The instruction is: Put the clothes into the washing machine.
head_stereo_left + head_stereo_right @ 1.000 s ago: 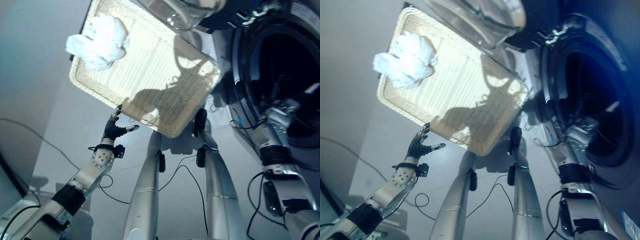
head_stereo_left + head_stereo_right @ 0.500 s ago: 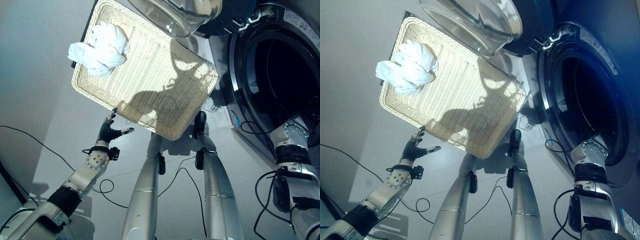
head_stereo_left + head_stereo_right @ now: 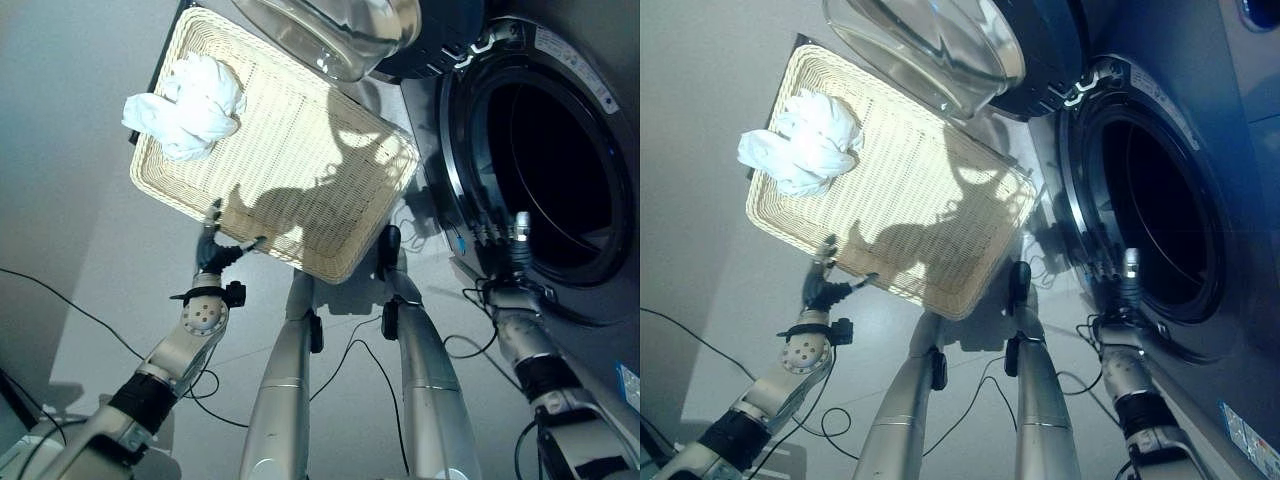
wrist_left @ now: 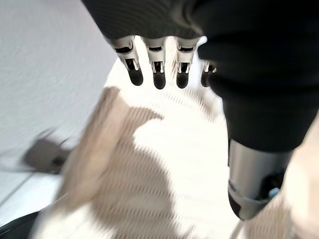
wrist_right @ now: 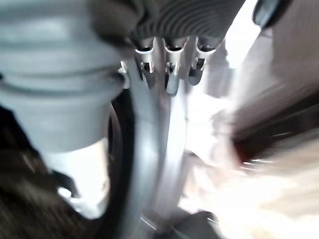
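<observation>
Since the earlier frames, the right hand (image 3: 1127, 272) had come out of the dark drum of the front-loading washing machine (image 3: 545, 160) and stood at the door ring, fingers straight and empty. The left hand (image 3: 212, 250) had closed in on the near rim of the shallow cream wicker basket (image 3: 330, 200), fingers (image 4: 158, 74) straight and apart, holding nothing. A crumpled white cloth (image 3: 187, 106) lay bunched in the basket's far corner, well apart from both hands. It looked light, soft and limp; a pinch into the bunched middle would probably gather it best. Pale grey floor (image 3: 90, 250) lay around the basket, and the glass door (image 3: 920, 45) hung open above it.
</observation>
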Robot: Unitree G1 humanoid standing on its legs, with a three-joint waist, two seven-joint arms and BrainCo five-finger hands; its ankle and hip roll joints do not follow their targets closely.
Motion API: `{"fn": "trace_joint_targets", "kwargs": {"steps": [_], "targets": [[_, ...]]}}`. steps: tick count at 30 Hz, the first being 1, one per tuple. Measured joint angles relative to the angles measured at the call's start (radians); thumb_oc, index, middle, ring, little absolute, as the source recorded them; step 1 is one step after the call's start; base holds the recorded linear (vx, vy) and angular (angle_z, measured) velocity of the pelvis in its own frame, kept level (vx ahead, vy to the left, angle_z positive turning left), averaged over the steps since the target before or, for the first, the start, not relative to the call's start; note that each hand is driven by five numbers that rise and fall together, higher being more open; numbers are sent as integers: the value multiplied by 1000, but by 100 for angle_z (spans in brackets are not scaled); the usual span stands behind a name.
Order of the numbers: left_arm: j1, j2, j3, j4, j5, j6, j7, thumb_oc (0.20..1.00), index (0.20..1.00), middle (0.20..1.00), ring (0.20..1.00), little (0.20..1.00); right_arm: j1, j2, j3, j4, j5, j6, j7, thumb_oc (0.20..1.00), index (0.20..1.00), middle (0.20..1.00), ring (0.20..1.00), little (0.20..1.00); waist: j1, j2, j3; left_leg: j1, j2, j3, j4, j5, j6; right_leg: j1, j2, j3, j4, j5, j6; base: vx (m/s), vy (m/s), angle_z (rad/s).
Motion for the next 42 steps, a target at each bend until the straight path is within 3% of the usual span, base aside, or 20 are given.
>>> {"fn": "trace_joint_targets", "kwargs": {"steps": [2, 6, 12, 15, 21, 23, 25, 26, 27, 29, 37, 38, 39, 40, 41, 42], "targets": [[64, -59, 80, -68, 82, -44, 42, 1000, 1000, 1000, 1000, 1000, 78, -11, 35, -165, -267, -43, -98, 1000, 1000, 1000, 1000, 1000, -9, -2, 1, 4, -1, 2, 17, -12, 7, 6, -8, 3, 14, -5, 0, -24, 222, 3], [107, -55, 94, -87, 217, -100, 139, 1000, 1000, 1000, 1000, 1000, 132, 19, 26, -177, -556, -87, -217, 1000, 1000, 1000, 1000, 1000, -3, -2, 1, 62, -5, 5, 24, -24, 19, 64, -17, 9, 14, -12, 7, -25, 237, 2], [108, -44, 122, -87, 286, -101, 161, 1000, 1000, 1000, 1000, 1000, 165, 24, 29, -93, -638, -67, -235, 1000, 1000, 1000, 1000, 1000, -3, -3, 1, 77, -11, 23, 35, -28, 23, 81, -23, 18, 13, -5, 17, -25, 162, -3], [102, -20, 119, -84, 295, -56, 131, 1000, 1000, 1000, 1000, 1000, 179, 29, 42, -60, -644, -57, -229, 1000, 1000, 1000, 1000, 1000, -9, -4, 1, 107, -12, 29, 33, -30, 25, 112, -21, 22, 7, -6, 19, -12, 150, -3], [20, 59, 117, 57, 336, 101, 105, 1000, 1000, 1000, 1000, 1000, 178, 24, 62, -66, -644, -32, -184, 1000, 1000, 1000, 1000, 1000, -53, -39, 0, 127, -11, 65, 33, -39, 34, 127, -14, 56, -17, 9, 31, -7, 171, -13], [-26, 78, 117, 105, 353, 159, 95, 1000, 1000, 1000, 1000, 1000, 188, 22, 77, -66, -644, -13, -171, 1000, 1000, 1000, 1000, 1000, -86, -44, -1, 127, -11, 75, 29, -40, 35, 128, -12, 63, -32, 19, 35, -3, 167, -16], [-150, 167, 26, 202, 373, 269, 81, 1000, 1000, 1000, 1000, 1000, 196, 5, 127, -60, -653, -4, -159, 1000, 1000, 1000, 1000, 1000, -96, -59, 0, 128, -7, 103, 34, -45, 38, 128, -4, 85, -48, 32, 36, 2, 121, -19], [-150, 167, 26, 202, 373, 269, 81, 1000, 1000, 1000, 1000, 1000, 196, 5, 127, -60, -653, -4, -159, 1000, 1000, 1000, 1000, 1000, -96, -59, 0, 128, -7, 103, 34, -45, 38, 128, -4, 85, -48, 32, 36, 7, 155, -21], [-244, 190, 27, 285, 373, 340, 83, 1000, 1000, 1000, 1000, 1000, 196, 3, 148, -60, -653, -4, -146, 1000, 1000, 1000, 1000, 1000, -114, -62, 1, 127, -6, 113, 33, -46, 39, 129, -3, 93, -57, 40, 38, 8, 118, -10], [-342, 206, -5, 365, 373, 391, 92, 1000, 1000, 1000, 1000, 1000, 196, 4, 162, -56, -653, -4, -135, 1000, 1000, 1000, 1000, 1000, -142, -63, 1, 127, -7, 120, 33, -46, 39, 129, -1, 101, -64, 44, 41, 44, 139, -12], [-474, 179, -69, 503, 414, 520, 108, 1000, 1000, 1000, 1000, 1000, 213, -1, 242, -43, -651, -1, -100, 1000, 1000, 1000, 1000, 1000, -200, -80, -2, 141, 4, 153, 49, -73, 30, 157, 19, 128, -117, 65, 42, 34, 75, -13], [-529, 167, -102, 583, 429, 565, 105, 1000, 1000, 1000, 1000, 1000, 205, -12, 256, -39, -651, 0, -94, 1000, 1000, 1000, 1000, 1000, -197, -82, -1, 127, 8, 158, 65, -83, 28, 148, 21, 133, -119, 68, 37, 25, 68, -9], [-529, 167, -102, 583, 429, 565, 105, 1000, 1000, 1000, 1000, 1000, 205, -12, 256, -39, -651, 0, -94, 1000, 1000, 1000, 1000, 1000, -197, -82, -1, 127, 8, 158, 65, -83, 28, 148, 21, 133, -119, 68, 37, 36, 77, -14], [-582, 174, -127, 666, 490, 661, 89, 1000, 1000, 1000, 1000, 1000, 190, -15, 272, -27, -647, 1, -79, 1000, 1000, 1000, 1000, 1000, -210, -91, 0, 94, 15, 166, 105, -106, 26, 130, 26, 141, -117, 70, 36, 20, 37, -9], [-582, 174, -127, 666, 490, 661, 89, 1000, 1000, 1000, 1000, 1000, 190, -15, 272, -27, -647, 1, -79, 1000, 1000, 1000, 1000, 1000, -210, -91, 0, 94, 15, 166, 105, -106, 26, 130, 26, 141, -117, 70, 36, 29, 53, -9], [-597, 191, -151, 694, 529, 714, 79, 1000, 1000, 1000, 1000, 1000, 184, -15, 272, -24, -640, 2, -76, 1000, 1000, 1000, 1000, 1000, -219, -95, 1, 78, 17, 166, 119, -113, 21, 120, 27, 142, -118, 70, 35, 21, 39, -4]]}}
